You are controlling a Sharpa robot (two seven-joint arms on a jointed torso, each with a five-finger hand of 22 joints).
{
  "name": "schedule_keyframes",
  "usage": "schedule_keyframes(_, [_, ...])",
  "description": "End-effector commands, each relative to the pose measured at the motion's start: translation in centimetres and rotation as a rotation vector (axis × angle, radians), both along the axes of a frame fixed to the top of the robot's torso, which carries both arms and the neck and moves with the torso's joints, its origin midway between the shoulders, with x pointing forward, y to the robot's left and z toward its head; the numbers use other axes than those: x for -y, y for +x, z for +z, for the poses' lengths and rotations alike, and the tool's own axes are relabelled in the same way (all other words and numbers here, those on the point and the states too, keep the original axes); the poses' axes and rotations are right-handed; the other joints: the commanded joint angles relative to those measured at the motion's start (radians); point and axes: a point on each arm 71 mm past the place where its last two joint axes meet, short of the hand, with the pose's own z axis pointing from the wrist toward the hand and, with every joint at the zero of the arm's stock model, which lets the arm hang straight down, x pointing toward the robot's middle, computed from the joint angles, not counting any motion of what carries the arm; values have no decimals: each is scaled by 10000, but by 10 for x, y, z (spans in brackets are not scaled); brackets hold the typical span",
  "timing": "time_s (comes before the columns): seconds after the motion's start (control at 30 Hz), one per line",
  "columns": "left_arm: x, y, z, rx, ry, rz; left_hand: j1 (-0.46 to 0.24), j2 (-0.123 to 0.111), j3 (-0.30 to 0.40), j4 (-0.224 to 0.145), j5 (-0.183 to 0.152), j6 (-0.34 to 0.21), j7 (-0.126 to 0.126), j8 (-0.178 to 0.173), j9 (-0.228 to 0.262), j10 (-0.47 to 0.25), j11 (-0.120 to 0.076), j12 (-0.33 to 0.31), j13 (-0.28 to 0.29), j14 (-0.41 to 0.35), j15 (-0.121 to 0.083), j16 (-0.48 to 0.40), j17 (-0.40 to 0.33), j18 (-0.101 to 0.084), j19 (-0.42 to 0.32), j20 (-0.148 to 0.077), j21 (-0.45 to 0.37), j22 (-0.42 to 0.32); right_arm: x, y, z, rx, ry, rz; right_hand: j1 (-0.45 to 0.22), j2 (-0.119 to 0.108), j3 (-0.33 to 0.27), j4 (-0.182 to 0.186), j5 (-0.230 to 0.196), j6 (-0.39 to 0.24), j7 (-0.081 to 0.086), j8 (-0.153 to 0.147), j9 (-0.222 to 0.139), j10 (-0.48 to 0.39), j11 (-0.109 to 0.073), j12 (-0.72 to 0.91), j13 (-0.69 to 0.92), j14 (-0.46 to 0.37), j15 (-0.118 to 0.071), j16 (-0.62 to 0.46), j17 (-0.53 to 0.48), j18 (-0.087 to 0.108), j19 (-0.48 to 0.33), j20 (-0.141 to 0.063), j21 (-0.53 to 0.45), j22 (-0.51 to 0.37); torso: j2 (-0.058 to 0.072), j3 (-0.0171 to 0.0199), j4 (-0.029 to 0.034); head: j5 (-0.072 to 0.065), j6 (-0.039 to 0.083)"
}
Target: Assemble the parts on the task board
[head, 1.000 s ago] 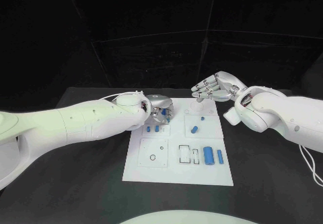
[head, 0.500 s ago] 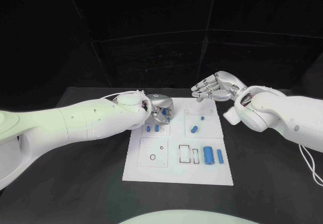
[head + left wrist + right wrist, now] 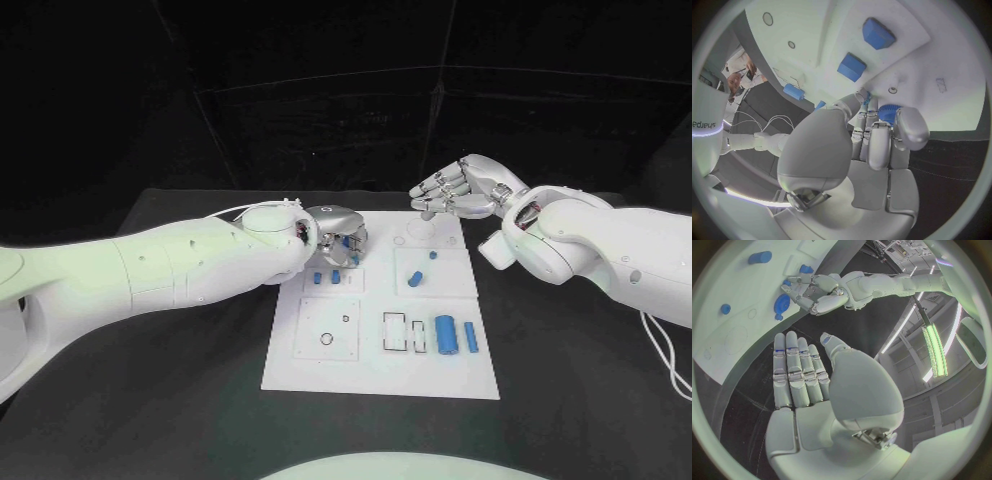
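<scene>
The white task board (image 3: 382, 370) lies mid-table. My left hand (image 3: 335, 236) hovers over its far left corner with its fingers curled in; in the left wrist view they pinch a small blue part (image 3: 887, 112) against the thumb. Two short blue parts (image 3: 327, 275) lie just below that hand. More blue parts lie on the board: a small pair (image 3: 415, 277) at the centre right and two long cylinders (image 3: 449, 335) at the near right. My right hand (image 3: 459, 190) floats above the board's far edge, fingers straight, holding nothing.
Outlined empty slots (image 3: 395, 331) and small holes (image 3: 329, 338) mark the board's near half. Black table (image 3: 173, 380) surrounds the board on every side. The right wrist view shows the board's rim (image 3: 729, 347) and my left hand (image 3: 817, 295) beyond it.
My left hand has drawn back slightly toward the board's far left corner, uncovering the two short blue parts more. The right hand has barely moved.
</scene>
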Motion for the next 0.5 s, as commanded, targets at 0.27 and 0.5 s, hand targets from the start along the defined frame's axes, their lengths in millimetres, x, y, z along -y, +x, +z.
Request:
schedule_keyframes(0.27, [-7, -6, 10, 352, -646, 93, -175, -77, 150, -80, 18, 135, -15, -116, -34, 181, -9, -197, -27, 321, -74, 59, -30, -130, 53, 5, 38, 30, 0, 0, 2, 82, 34, 68, -58, 27, 47, -2, 54, -84, -11, 22, 7, -71, -28, 33, -2, -68, -21, -31, -15, 19, 7, 63, -34, -17, -5, 1, 24, 25, 32])
schedule_keyframes(0.5, [-19, -9, 16, 387, -780, 304, -216, -116, 173, -103, 16, 166, -15, -144, -43, 229, -11, -250, -31, 324, -78, 60, -40, -133, 63, 2, 55, 51, 0, 0, 2, 79, 29, 62, -58, 27, 47, -2, 54, -84, -11, 22, 7, -71, -28, 33, -2, -68, -21, -31, -15, 19, 7, 63, -34, -17, -5, -3, 17, 55, 16])
